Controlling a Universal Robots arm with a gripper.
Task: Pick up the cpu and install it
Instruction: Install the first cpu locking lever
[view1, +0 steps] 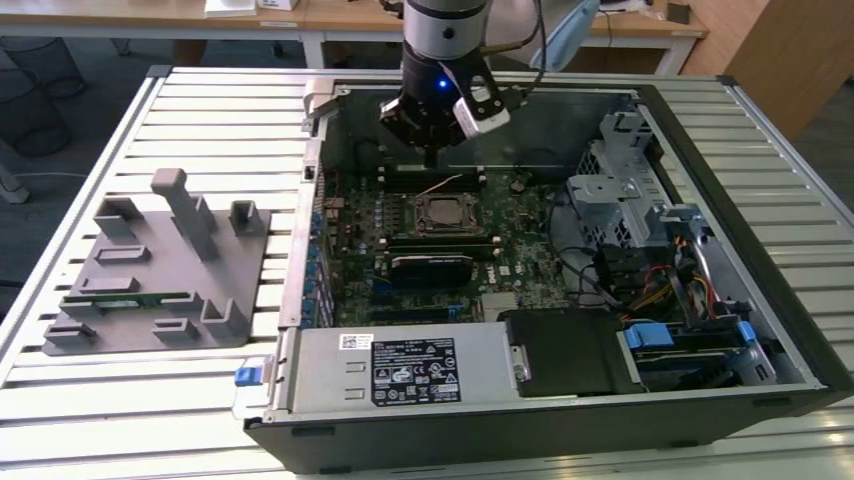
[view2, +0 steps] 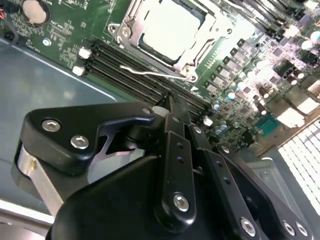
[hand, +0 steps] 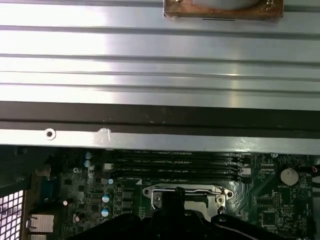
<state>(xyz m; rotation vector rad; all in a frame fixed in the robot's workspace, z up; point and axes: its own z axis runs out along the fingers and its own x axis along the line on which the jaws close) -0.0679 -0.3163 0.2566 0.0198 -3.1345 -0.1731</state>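
Cpu, where: the cpu (view2: 172, 27) lies inside the socket frame (view2: 126, 31), ringed by it on every side. Its pale top catches the light in the second wrist view.

Cpu, facing: it lies flat with the metal top upward, and no tilt can be made out against the socket frame.

Cpu, long axis: there is none to speak of, because the chip is square. Its edges run parallel to the socket frame's sides and to the memory slots (view2: 125, 67) just beside the frame.

Gripper: the gripper (view2: 171, 102) hangs over the memory slots, just off the socket frame's edge. Its fingers are pressed together with nothing between them.

Lever: a thin wire lever (view2: 145, 73) juts out from the socket frame across the memory slots. By its slant it looks unlatched, though that is a judgement.

Risk, snagging: the fingertips sit near that wire. A sideways drift toward the socket frame could hook it, tug the frame and jolt the chip.

Risk, seating: whether the chip is fully home in the socket frame cannot be told. If it is slightly off, any downward press could bend the contacts beneath it.

Risk, scraping: a low pass beside the socket frame could rake the memory slots and their clips.
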